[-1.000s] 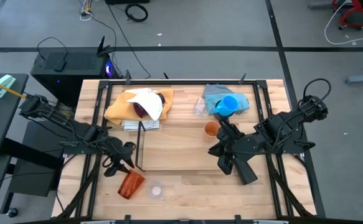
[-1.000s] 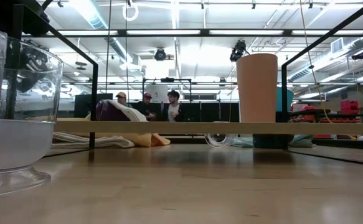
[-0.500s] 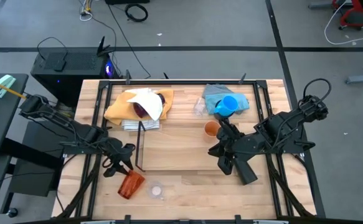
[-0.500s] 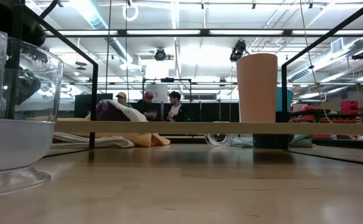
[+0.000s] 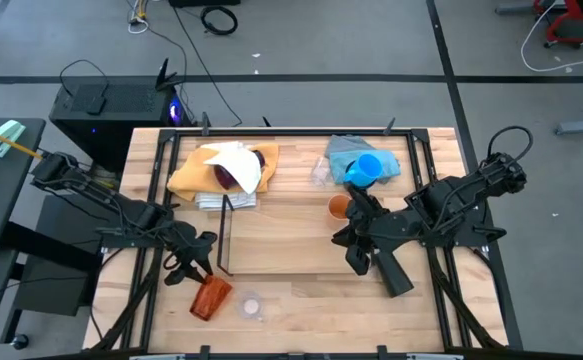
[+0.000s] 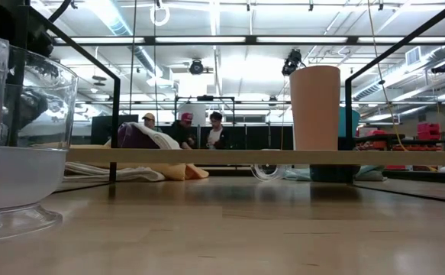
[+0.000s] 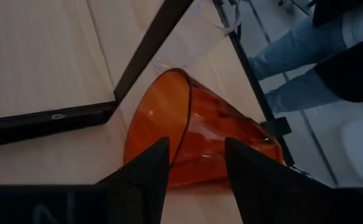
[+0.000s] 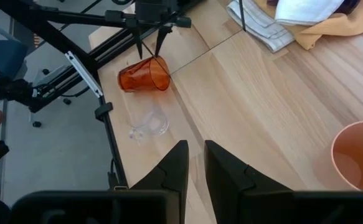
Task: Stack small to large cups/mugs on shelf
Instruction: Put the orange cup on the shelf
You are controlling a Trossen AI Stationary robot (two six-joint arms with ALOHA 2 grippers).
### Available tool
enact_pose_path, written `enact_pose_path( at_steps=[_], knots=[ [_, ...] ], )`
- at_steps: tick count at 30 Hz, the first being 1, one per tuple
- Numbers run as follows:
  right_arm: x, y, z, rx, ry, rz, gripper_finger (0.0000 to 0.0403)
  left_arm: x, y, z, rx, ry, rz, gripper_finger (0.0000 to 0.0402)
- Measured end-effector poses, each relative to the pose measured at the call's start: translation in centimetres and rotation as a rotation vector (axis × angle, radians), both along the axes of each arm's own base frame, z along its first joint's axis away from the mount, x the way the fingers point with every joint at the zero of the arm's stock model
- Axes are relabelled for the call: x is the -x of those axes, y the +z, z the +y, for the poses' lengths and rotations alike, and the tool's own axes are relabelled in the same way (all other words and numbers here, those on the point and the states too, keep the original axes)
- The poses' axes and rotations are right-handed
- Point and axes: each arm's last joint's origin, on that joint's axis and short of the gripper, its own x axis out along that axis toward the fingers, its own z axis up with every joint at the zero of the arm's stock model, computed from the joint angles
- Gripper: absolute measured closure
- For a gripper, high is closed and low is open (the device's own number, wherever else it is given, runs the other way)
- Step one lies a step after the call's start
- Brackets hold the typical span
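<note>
1. The left gripper (image 5: 193, 266), at lower left of the overhead frame, is hovering at the amber tumbler (image 5: 210, 296), which is lying on its side on the table (image 5: 301, 300). In the left wrist view its fingers (image 7: 145, 169) are standing apart, straddling the tumbler (image 7: 187, 134) near its rim; whether they are touching it I cannot tell.

2. To do this step well, I judge the fingers should be closing squarely across the wall near the rim, then tipping the tumbler upright before carrying it to the shelf (image 5: 281, 238).

3. The tumbler is translucent orange, smooth and glossy, tapering like a cone; it could be rolling or slipping under a glancing pinch.

4. A clear cup (image 5: 251, 305) is resting just beside it, toward the lower centre.

5. The shelf, thin black wire with a solid wooden board, is filling the middle of the frame.

6. The right gripper (image 5: 350, 243), fingers close together and holding nothing, is waiting right of centre, near a small orange cup (image 5: 340, 207) standing upright.

7. A light-blue mug (image 5: 363, 168) is standing by a blue cloth (image 5: 341, 152) at upper right; a purple tumbler (image 5: 241, 172) is nestling in soft yellow and white cloths (image 5: 196, 172) at upper left.
</note>
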Motion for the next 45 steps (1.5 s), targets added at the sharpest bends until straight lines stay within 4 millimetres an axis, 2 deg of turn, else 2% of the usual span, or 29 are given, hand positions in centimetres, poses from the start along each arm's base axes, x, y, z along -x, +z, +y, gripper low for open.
enact_pose_path(
  at_steps=[21,33,40,45],
  knots=[
    [0.0,0.0,-0.1,0.012,0.008,0.0,0.0346,0.2,0.0,-0.2,0.101,-0.022,0.086,0.0246],
    [0.0,0.0,-0.1,0.021,0.016,0.001,0.0346,0.2,0.0,-0.2,0.143,0.027,0.146,0.025],
    [0.0,0.0,-0.1,0.021,0.016,0.001,0.0346,-0.4,-1.2,-0.5,0.13,0.059,0.242,0.0244],
    [0.0,0.0,-0.1,0.021,0.016,0.001,0.0346,-1.5,-1.8,-1.0,0.145,0.055,0.213,0.0255]
  ],
)
